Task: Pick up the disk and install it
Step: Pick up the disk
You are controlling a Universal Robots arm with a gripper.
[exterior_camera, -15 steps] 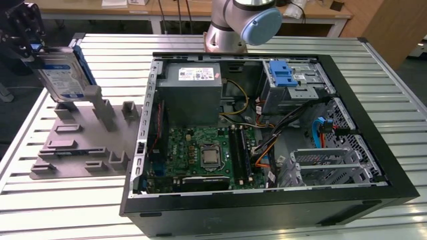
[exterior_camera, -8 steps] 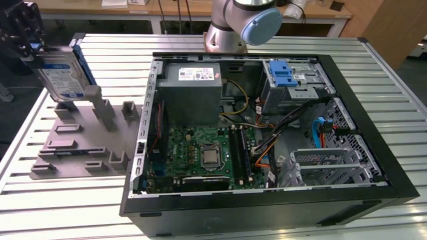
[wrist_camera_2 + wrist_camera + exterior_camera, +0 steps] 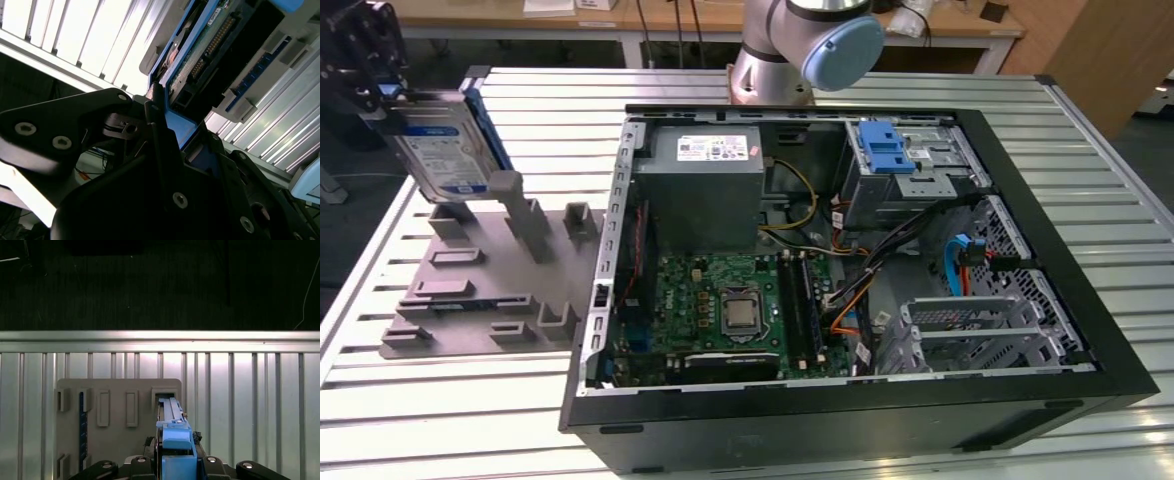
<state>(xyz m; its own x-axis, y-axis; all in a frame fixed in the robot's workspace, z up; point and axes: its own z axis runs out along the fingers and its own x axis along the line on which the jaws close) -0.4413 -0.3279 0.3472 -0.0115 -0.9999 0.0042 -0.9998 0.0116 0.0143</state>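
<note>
The black gripper (image 3: 390,98), jaws clenched on the flat silver-grey, blue-framed disk (image 3: 443,150), holds it on edge over the grey slotted plastic fixture plate (image 3: 467,295), the open black computer case (image 3: 854,410) lying beside that plate on the exterior view's right.

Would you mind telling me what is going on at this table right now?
The arm's gripper is shut on the disk, holding it by one end above the grey stand, which sits to the exterior view's left of the open computer case. The disk is not in the case yet.
</note>
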